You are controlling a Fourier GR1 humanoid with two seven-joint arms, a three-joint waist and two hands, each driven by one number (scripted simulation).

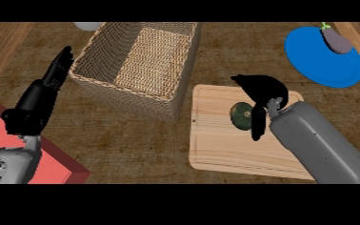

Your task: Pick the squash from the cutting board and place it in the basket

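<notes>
A dark green squash point(243, 115) lies on the light wooden cutting board point(218, 143) at the right of centre. My right hand point(262, 91) hangs over it, fingers curled down around its far and right sides, and the thumb runs down its right side. Part of the squash stays hidden under the hand. The woven basket point(105, 83) stands to the board's upper left, open and holding nothing that I can see. My left hand point(56, 71) rests at the left edge beside the basket, fingers straight and pointing up.
A blue plate point(316, 62) with a purple eggplant point(337, 40) sits at the upper right. A red block point(56, 164) lies at the lower left under my left forearm. A pale round object point(88, 25) peeks out behind the basket.
</notes>
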